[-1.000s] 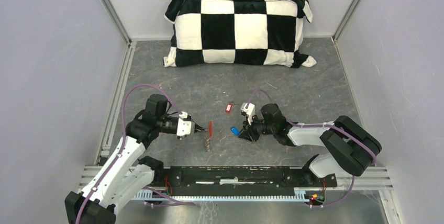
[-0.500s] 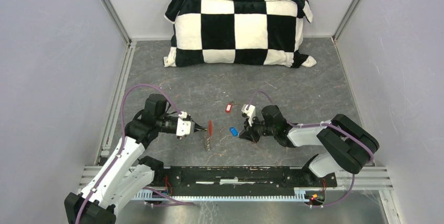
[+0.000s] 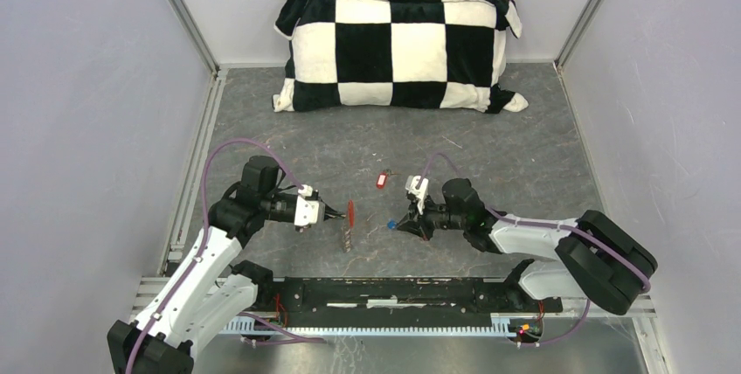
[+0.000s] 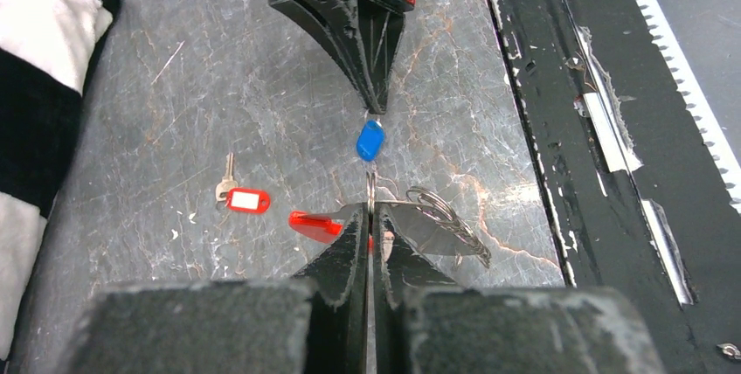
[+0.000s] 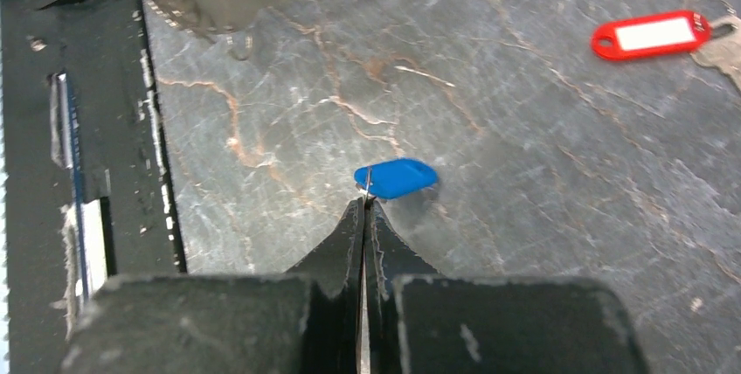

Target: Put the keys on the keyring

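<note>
My left gripper (image 4: 370, 217) is shut on a thin silver keyring (image 4: 370, 192), seen edge-on, with a red tag (image 4: 313, 225) and a steel chain (image 4: 447, 221) hanging from it. From above, the left gripper (image 3: 336, 213) sits left of centre. Facing it, my right gripper (image 5: 364, 205) is shut on the small metal end of a blue tag (image 5: 398, 177); its key is hidden between the fingers. In the top view the right gripper (image 3: 399, 225) holds the blue tag (image 3: 391, 225) low over the floor. Another key (image 4: 226, 185) with a red-and-white tag (image 4: 244, 201) lies loose farther back.
A black-and-white checked pillow (image 3: 398, 46) lies against the back wall. A black rail (image 3: 402, 291) with the arm bases runs along the near edge. Grey walls close in both sides.
The right gripper's jaws have shut on the blue tag's metal end, and its arm has shifted slightly. The left gripper has held still with the keyring.
</note>
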Robot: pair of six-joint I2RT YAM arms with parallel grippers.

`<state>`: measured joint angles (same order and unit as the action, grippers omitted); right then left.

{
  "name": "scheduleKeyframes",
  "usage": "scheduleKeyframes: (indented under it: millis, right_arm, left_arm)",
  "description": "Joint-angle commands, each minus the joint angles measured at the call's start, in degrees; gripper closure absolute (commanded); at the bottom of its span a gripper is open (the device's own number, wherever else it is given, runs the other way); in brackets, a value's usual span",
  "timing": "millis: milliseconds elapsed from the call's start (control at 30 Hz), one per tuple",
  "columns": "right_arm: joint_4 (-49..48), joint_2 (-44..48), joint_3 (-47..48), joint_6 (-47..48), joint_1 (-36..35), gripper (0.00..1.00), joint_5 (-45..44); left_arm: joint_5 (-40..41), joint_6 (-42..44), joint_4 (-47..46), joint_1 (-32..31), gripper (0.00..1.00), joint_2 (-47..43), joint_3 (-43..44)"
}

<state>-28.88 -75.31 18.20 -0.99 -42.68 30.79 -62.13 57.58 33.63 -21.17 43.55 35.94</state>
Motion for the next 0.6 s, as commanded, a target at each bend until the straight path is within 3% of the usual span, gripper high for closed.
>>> scheduleKeyframes:
  millis: [0,333,433,567]
  right_arm:
    - [1.9,4.0,1.8,2.8,-2.9,1.00,-0.5]
    - [3.3,8.0,6.4,2.0,-5.2,1.00,5.6]
    - [5.3,9.8,8.8,5.6,-5.8,1.00,9.2]
    - [12.5,11.0,14.5,11.3,-7.7,1.00,7.4]
  left_arm:
    - [-2.9,2.2,1.6,0.3,0.98,0.9,3.6]
    - [-4.3,5.7,5.6,0.3,0.98,1.0,4.8]
    - [-5.2,8.4,8.6,0.3,0.98,1.6,5.6]
    - [-6.7,13.3,12.5,0.3,0.98,2.8,6.8]
